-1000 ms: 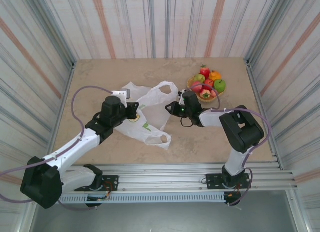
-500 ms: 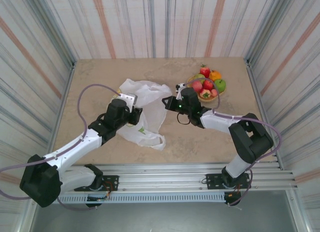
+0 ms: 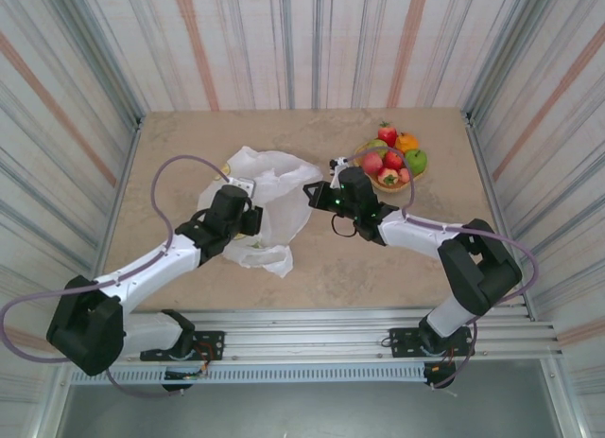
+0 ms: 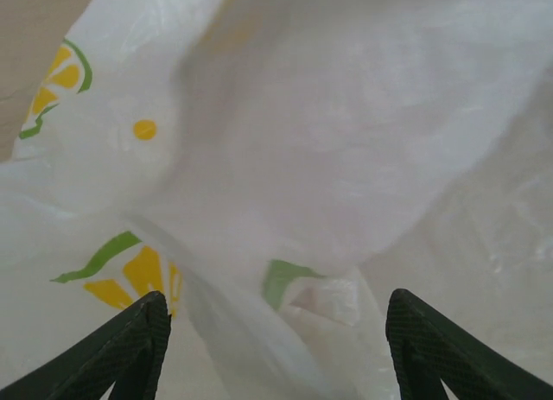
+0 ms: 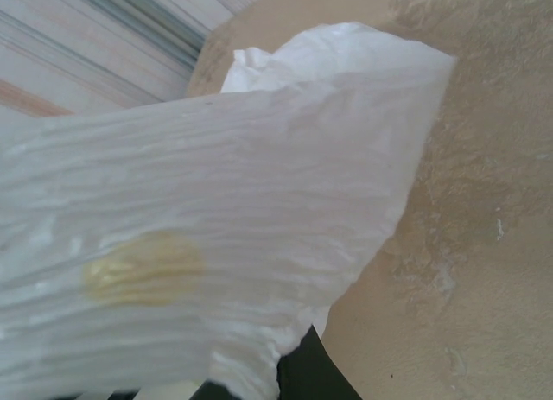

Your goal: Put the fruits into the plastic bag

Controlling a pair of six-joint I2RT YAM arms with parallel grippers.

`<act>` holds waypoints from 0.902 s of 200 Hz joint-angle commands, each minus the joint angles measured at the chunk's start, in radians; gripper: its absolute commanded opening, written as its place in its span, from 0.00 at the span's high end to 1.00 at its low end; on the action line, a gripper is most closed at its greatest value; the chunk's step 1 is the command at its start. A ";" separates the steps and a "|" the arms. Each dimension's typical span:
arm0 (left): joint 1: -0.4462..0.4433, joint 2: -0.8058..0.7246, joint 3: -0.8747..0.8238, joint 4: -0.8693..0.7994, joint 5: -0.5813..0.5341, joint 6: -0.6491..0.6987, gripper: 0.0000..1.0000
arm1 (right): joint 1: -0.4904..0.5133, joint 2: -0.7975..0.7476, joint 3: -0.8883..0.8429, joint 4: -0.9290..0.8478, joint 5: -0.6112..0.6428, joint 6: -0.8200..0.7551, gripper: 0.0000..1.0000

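Observation:
The white plastic bag point(image 3: 272, 178) with lemon prints lies bunched at the table's middle. My right gripper point(image 3: 313, 193) is shut on its right edge, and the film point(image 5: 216, 244) stretches taut away from my right gripper point(image 5: 281, 383). My left gripper point(image 3: 252, 214) rests over the bag's left part. In the left wrist view the left gripper point(image 4: 276, 365) is open, with crumpled bag point(image 4: 328, 141) between and beyond its fingertips point(image 4: 130, 348), untouched by them. The fruits point(image 3: 389, 160) sit piled at the back right: red apples, a green apple point(image 3: 415, 160) and an orange point(image 3: 406, 141).
The fruits rest in a tan woven tray point(image 3: 413, 178) just behind my right arm. Striped walls close in the table point(image 3: 378, 268) on three sides. Bare tabletop lies in front of the bag and at the far left.
My left gripper has opened and let go of the bag. My right gripper has closed on the bag's edge and moved it back and left, and the bag has bunched up.

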 commanded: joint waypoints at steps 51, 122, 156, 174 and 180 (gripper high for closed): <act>0.011 0.119 0.089 0.018 -0.072 0.077 0.28 | 0.003 -0.018 0.044 -0.068 -0.009 -0.050 1.00; 0.073 -0.013 0.143 0.030 0.204 0.027 1.00 | -0.007 -0.057 0.081 -0.305 0.189 -0.234 1.00; 0.172 -0.134 0.142 0.036 0.386 -0.169 1.00 | -0.004 -0.076 0.107 -0.420 0.282 -0.344 1.00; 0.251 -0.164 0.135 0.033 0.495 -0.271 1.00 | -0.009 -0.084 0.124 -0.466 0.298 -0.396 1.00; 0.271 -0.172 0.129 0.034 0.519 -0.295 1.00 | -0.013 -0.081 0.134 -0.485 0.295 -0.408 1.00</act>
